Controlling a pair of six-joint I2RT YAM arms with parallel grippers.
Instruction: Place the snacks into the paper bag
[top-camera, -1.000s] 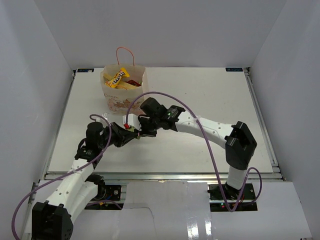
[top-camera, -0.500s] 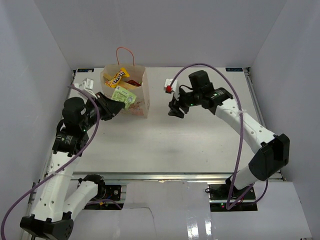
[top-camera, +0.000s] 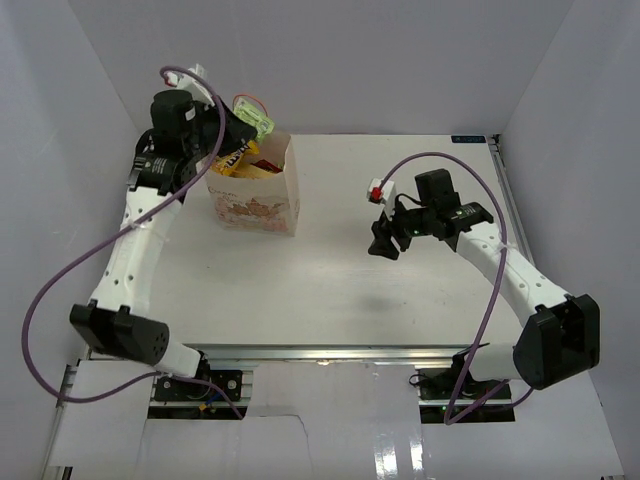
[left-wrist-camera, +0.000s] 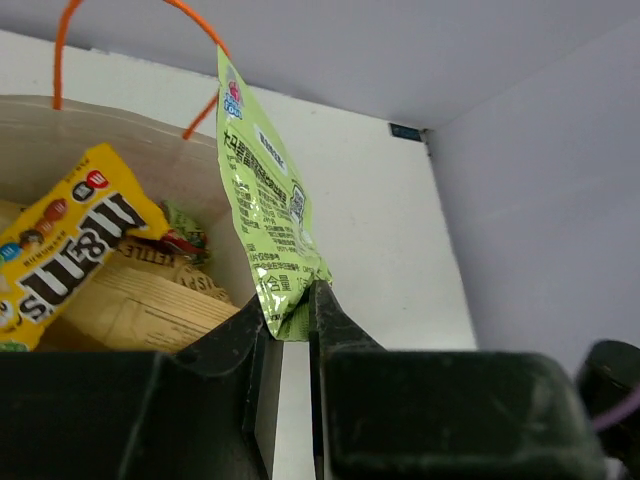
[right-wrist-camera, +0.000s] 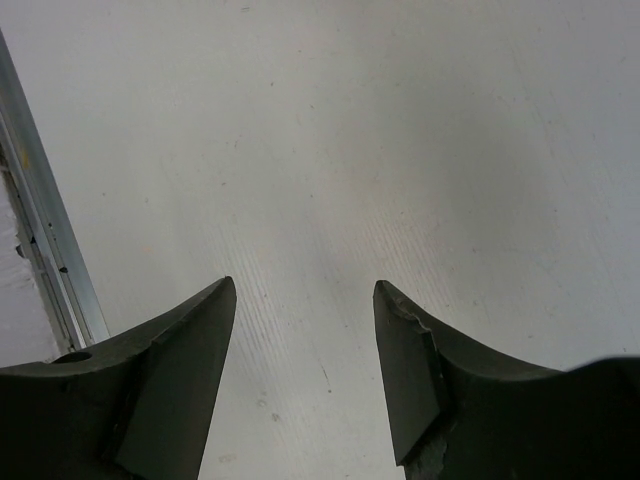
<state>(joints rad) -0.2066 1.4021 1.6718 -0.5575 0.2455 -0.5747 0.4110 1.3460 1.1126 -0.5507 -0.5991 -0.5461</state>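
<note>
The cream paper bag (top-camera: 254, 205) stands upright at the back left of the table, with a pinkish print on its front and an orange cord handle (left-wrist-camera: 70, 40). Inside it lie a yellow candy packet (left-wrist-camera: 70, 245), a gold chip bag (left-wrist-camera: 140, 305) and a red packet (top-camera: 265, 165). My left gripper (left-wrist-camera: 290, 310) is shut on the bottom corner of a small green packet (left-wrist-camera: 262, 200), which hangs above the bag's open mouth, as the top view shows for the green packet (top-camera: 257, 121). My right gripper (right-wrist-camera: 303, 300) hovers open and empty over bare table, right of centre in the top view (top-camera: 383, 246).
White walls enclose the table on three sides. A metal rail (right-wrist-camera: 40, 230) runs along the table edge at the left of the right wrist view. The right arm's purple cable (top-camera: 490, 290) loops over the table's right half.
My left arm has lifted from the table's middle toward the back, carrying the green packet above the bag. My right gripper let go of that packet, opened and drew back to the right.
</note>
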